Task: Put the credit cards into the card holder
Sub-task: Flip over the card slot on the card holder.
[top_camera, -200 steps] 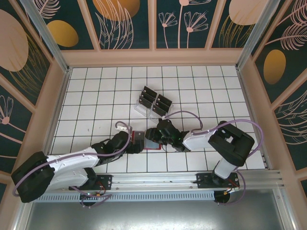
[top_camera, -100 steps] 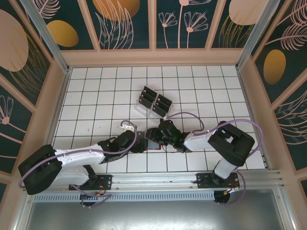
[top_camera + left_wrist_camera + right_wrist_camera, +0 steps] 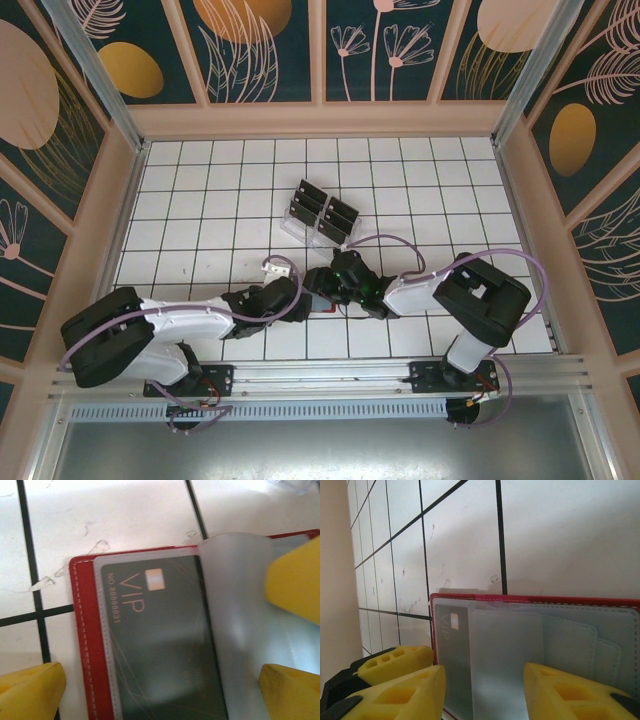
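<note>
Overhead camera behind the arm bases looks steeply down over the whole tiled table (image 3: 200, 180); both wrist cameras sit very close, left facing straight down, right low and oblique, sharing the open red card holder (image 3: 80, 640).

We see a red card holder (image 3: 80, 645), pale-stitched, with grey-blue pockets (image 3: 600, 640); a dark credit card (image 3: 160, 645) lettered gold; a white surface (image 3: 110, 510) gridded black; yellow fingers (image 3: 400, 695) on the right claw (image 3: 485, 692).
</note>
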You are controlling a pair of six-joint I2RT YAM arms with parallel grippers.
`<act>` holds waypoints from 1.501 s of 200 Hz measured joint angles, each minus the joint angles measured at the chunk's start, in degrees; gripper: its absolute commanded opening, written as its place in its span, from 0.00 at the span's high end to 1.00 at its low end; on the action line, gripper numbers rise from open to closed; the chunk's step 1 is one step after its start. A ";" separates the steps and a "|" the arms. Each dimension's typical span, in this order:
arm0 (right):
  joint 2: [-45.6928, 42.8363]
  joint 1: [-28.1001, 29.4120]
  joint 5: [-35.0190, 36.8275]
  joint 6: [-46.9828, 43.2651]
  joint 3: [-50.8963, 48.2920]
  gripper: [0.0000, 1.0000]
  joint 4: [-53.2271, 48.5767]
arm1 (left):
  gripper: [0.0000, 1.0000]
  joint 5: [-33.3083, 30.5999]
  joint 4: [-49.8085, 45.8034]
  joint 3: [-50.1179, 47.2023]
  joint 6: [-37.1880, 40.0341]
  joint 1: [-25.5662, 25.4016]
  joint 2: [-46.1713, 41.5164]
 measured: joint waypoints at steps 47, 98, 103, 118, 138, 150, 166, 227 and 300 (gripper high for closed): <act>-4.83 -0.20 0.68 -0.07 -2.40 0.54 -1.90 | 0.01 -1.97 -0.24 0.72 -2.67 -0.44 1.31; -8.20 -0.70 1.75 -1.11 -2.82 0.54 -2.80 | 0.01 -2.32 -0.07 0.70 -3.98 -0.48 1.33; -8.15 -0.72 1.73 -1.14 -2.82 0.55 -2.82 | 0.01 -2.34 -0.04 0.68 -4.02 -0.48 1.33; -7.67 -0.74 1.73 -1.16 -2.82 0.55 -2.73 | 0.01 -2.36 0.07 0.68 -4.20 -0.48 1.33; -6.29 -0.74 1.73 -1.46 -2.80 0.55 -2.75 | 0.01 -2.47 0.24 0.57 -4.39 -0.48 1.33; -5.53 -0.74 1.75 -1.57 -2.78 0.55 -2.78 | 0.02 -2.56 0.46 0.46 -4.42 -0.48 1.31; -4.74 -0.74 1.97 -1.62 -2.67 0.55 -2.82 | 0.01 -2.73 0.83 0.28 -4.59 -0.48 1.31; -2.36 -1.20 1.99 -2.64 -1.51 0.55 -2.60 | 0.02 -2.97 1.88 -0.37 -4.81 -0.59 1.25; -0.46 -1.73 1.95 -3.10 0.46 0.54 -2.60 | 0.02 -3.87 4.02 -1.51 -5.05 -0.76 1.25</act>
